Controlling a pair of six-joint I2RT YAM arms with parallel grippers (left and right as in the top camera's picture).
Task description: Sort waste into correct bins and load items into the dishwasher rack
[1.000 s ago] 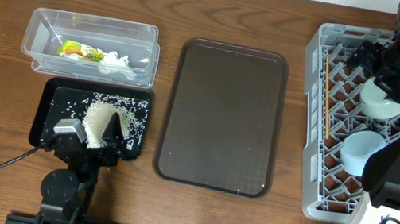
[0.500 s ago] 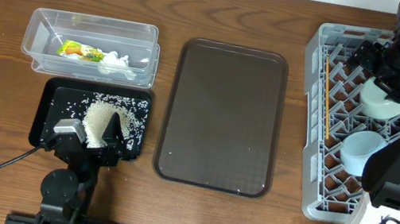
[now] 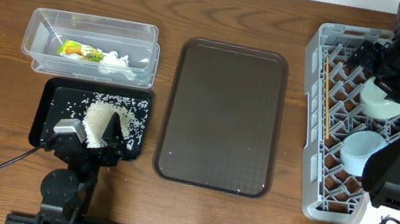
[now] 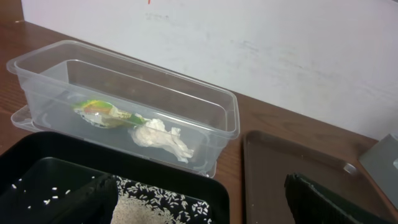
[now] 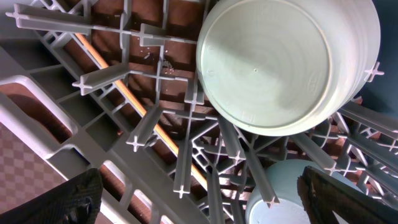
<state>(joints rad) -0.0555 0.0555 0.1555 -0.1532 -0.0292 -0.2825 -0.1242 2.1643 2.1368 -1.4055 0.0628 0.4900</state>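
Observation:
The clear tub (image 3: 91, 46) holds the yellow-green wrapper (image 3: 81, 51) and the white tissue (image 3: 117, 65); in the left wrist view the wrapper (image 4: 99, 112) and tissue (image 4: 161, 138) lie on its floor. White rice (image 3: 106, 117) is piled in the black tray (image 3: 53, 101). My left gripper (image 3: 91, 137) stands open over the tray's near edge, with the rice (image 4: 155, 208) between its fingers. The grey rack (image 3: 311, 122) carries two mint bowls (image 3: 379, 100) (image 3: 359, 149) and the wooden stick (image 3: 327, 100). My right gripper (image 5: 199, 199) hangs open above the rack, holding nothing, near the upper bowl (image 5: 280, 62).
A large dark brown serving tray (image 3: 222, 115) lies between the bins and the rack, with a few specks on it. The right arm's white links cover the rack's right side. A black cable runs off the table's front left.

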